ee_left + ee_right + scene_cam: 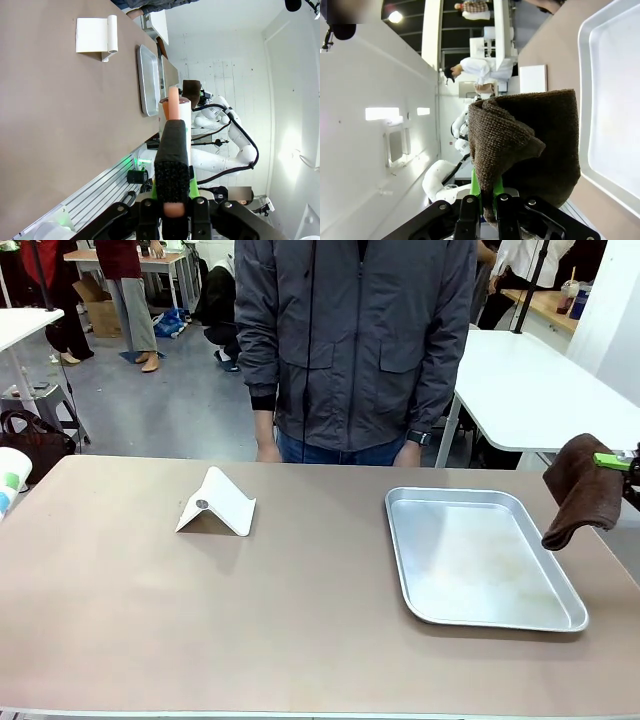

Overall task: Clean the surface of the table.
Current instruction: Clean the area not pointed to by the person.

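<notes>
The table (pixel 300 620) has a bare tan-brown top. My right gripper (pixel 618 462) hangs above the table's right edge, shut on a dark brown cloth (pixel 578 488) that droops beside the tray. In the right wrist view the cloth (pixel 530 145) bunches up from between the fingers of the right gripper (pixel 487 202). My left gripper (pixel 172 127) is shut on a thin pale pink strip joined to a white cup (pixel 175 112). The white cup (pixel 10 478), with coloured print, pokes in at the table's left edge.
A silver metal tray (pixel 560 615) lies on the right half of the table. A white folded stand (pixel 218 502) sits left of centre, toward the far side. A person in a grey jacket (pixel 355 340) stands at the far edge, hands resting on it.
</notes>
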Robot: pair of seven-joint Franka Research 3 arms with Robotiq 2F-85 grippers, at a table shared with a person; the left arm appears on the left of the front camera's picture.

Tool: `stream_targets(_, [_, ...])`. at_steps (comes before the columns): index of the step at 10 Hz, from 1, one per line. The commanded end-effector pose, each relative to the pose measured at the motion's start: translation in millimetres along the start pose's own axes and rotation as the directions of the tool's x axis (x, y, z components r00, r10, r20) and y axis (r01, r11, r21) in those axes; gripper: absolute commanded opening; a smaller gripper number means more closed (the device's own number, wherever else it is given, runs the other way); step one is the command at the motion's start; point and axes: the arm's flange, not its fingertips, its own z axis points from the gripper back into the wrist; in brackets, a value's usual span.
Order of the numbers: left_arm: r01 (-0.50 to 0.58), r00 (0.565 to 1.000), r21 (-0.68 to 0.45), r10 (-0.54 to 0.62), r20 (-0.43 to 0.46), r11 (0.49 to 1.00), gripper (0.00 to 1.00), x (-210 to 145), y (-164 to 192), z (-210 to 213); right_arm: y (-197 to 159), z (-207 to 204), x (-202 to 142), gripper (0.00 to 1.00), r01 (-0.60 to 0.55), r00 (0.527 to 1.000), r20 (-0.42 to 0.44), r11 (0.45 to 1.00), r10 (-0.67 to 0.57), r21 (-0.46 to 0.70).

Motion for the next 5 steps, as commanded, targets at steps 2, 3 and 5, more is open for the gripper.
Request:
stream_targets(2, [0.006,1.0,-0.004,-0.006,0.0,1.0,0.22,-1.0,-2.2,-0.5,4.0,1.8,0.6,0.1,-0.004,1.0,0.0,1.0,0.004,0.027])
stream_targets(3, [0.006,1.0,-0.004,-0.006,0.0,1.0,0.22,-1.0,-2.2,-0.5,4.0,1.8,0.6,0.1,-0.004,1.0,0.0,1.0,0.004,0.027])
stream_targets(5, [0.006,1.0,-0.004,-0.006,0.0,1.0,0.22,-1.0,-2.2,-0.5,4.0,1.8,0.6,0.1,-0.004,1.0,0.0,1.0,0.004,0.027])
